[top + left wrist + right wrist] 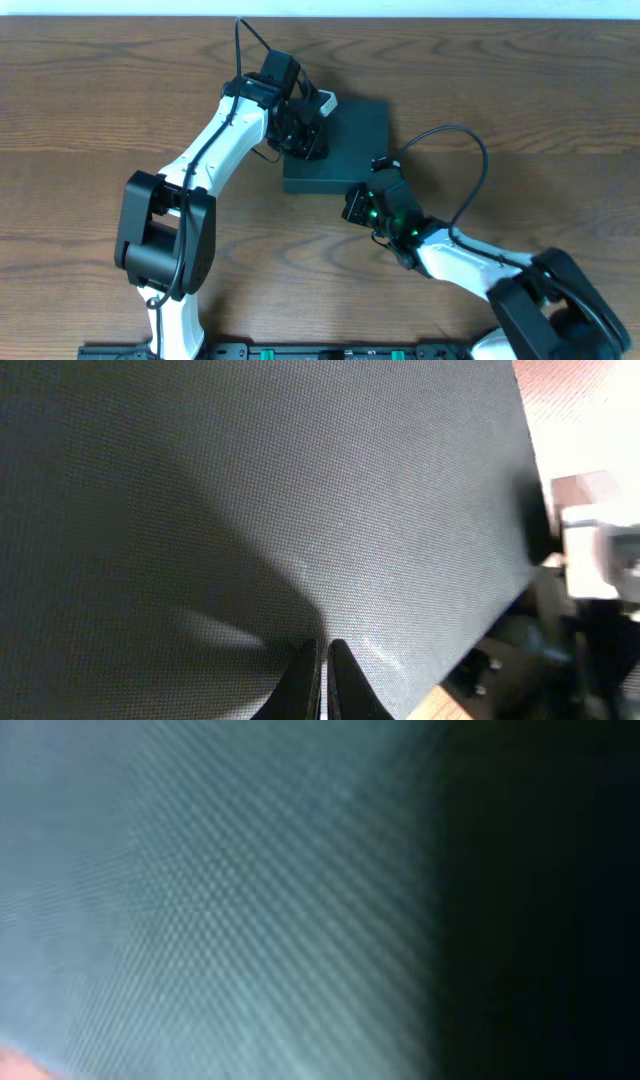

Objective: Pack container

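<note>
Dark cardboard of the container (250, 510) fills my left wrist view, where the left gripper (322, 660) rests on its top, fingers almost together, holding nothing. From above it lies closed on the table (100, 100), so I judge packing nearly done. The right gripper (362, 203) is at its near edge; how open, I cannot tell.

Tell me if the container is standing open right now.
No, the container lies shut and flat on top, with the left pincer resting on it.

container (355, 135) x1; arms x2: left arm (213, 138), right arm (462, 258); table (100, 90) x1
</note>
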